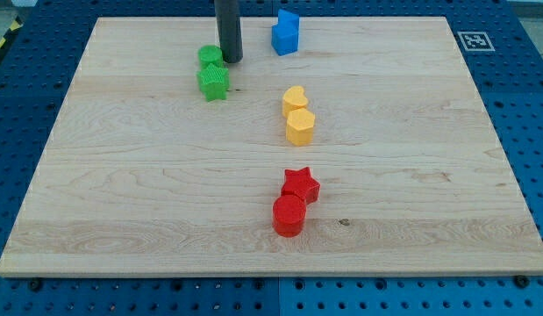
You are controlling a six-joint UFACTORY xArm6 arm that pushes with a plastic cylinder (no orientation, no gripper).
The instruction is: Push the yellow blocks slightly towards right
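Observation:
Two yellow blocks touch each other near the board's middle: a yellow heart [294,98] above and a yellow hexagon [300,126] just below it. My tip [231,59] stands near the view's top, left of centre, right beside the green blocks and well up and left of the yellow pair. The rod runs up out of the view's top edge.
Two green blocks sit together by my tip, a round one [210,56] and a star-like one [213,82]. A blue block [286,32] sits at the top centre. A red star [300,184] and a red cylinder [289,215] touch at the lower middle. The wooden board [122,193] lies on a blue pegboard table.

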